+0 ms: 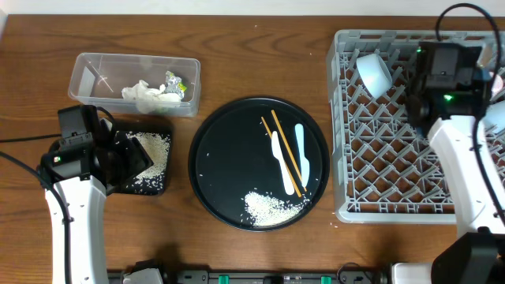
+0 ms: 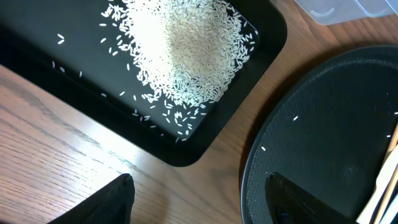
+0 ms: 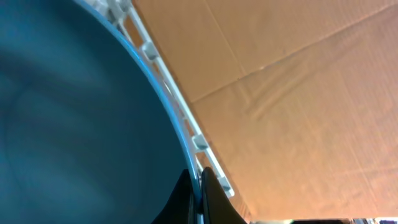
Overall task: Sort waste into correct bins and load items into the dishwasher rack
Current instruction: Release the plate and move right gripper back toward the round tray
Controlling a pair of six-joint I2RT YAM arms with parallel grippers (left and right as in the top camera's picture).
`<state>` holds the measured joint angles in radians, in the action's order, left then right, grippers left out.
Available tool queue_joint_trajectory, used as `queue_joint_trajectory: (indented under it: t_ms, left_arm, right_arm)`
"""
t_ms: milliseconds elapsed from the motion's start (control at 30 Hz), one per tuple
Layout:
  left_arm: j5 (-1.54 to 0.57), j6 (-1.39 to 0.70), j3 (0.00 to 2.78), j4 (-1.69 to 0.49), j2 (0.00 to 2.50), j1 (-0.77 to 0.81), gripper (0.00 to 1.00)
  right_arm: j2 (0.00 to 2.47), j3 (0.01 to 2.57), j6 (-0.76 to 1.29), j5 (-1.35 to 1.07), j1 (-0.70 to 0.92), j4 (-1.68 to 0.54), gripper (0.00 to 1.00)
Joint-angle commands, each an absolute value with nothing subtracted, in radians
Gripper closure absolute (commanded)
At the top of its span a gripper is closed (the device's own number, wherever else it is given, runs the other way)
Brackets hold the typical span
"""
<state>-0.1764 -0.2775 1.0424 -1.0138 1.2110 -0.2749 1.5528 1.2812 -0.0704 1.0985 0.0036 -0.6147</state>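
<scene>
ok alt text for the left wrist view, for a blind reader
A heap of white rice grains lies in a shallow black rectangular tray on a wooden table. To its right is part of a round black tray with a few stray grains, and the left gripper is open and empty at the bottom edge.

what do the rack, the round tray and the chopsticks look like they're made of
Dishwasher rack: looks like moulded light-grey plastic, matte, with a one-piece lattice and pegs. Round tray: probably black plastic, with a fine textured surface in the left wrist view. Chopsticks: likely wood or bamboo, pale tan, no shine.
</scene>
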Motion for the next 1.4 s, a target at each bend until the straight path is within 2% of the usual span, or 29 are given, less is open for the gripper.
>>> queue_joint_trajectory:
  t_ms: [0, 200, 400, 433, 500, 633, 833, 1133, 1367]
  left_arm:
    - [-0.175, -0.286, 1.049, -1.017, 1.215, -0.28, 0.31]
    - [-0.175, -0.286, 1.049, -1.017, 1.215, -0.28, 0.31]
    - [-0.175, -0.286, 1.049, -1.016, 1.215, -0.28, 0.31]
    - [-0.175, -0.286, 1.049, -1.016, 1.215, -0.28, 0.31]
    - [-0.175, -0.286, 1.049, -1.016, 1.215, -0.28, 0.31]
    - [-0.175, -0.286, 1.049, -1.016, 1.215, -0.28, 0.31]
    - [-0.175, -0.286, 1.049, -1.016, 1.215, -0.28, 0.31]
    - [-0.175, -0.286, 1.049, -1.016, 1.215, -0.28, 0.31]
    - [-0.175, -0.286, 1.049, -1.016, 1.215, -0.28, 0.31]
  right_arm:
    - [1.532, 1.24, -0.072, 1.14, 0.049, -0.598, 0.99]
    - [1.532, 1.167, -0.095, 1.14, 0.088, -0.553, 0.99]
    - [1.532, 1.161, -0.091, 1.125, 0.142, -0.541, 0.95]
    - [1.532, 1.161, -0.091, 1.099, 0.155, -0.543, 0.91]
    - [1.532, 1.161, -0.091, 1.01, 0.184, -0.553, 0.74]
    - [1.532, 1.161, -0.08, 0.802, 0.239, -0.569, 0.59]
    - [1.531, 1.161, 0.052, 0.661, 0.263, -0.575, 0.31]
    - [1.491, 1.162, 0.056, 0.63, 0.259, -0.622, 0.21]
    - [1.336, 1.162, 0.055, 0.524, 0.256, -0.622, 0.12]
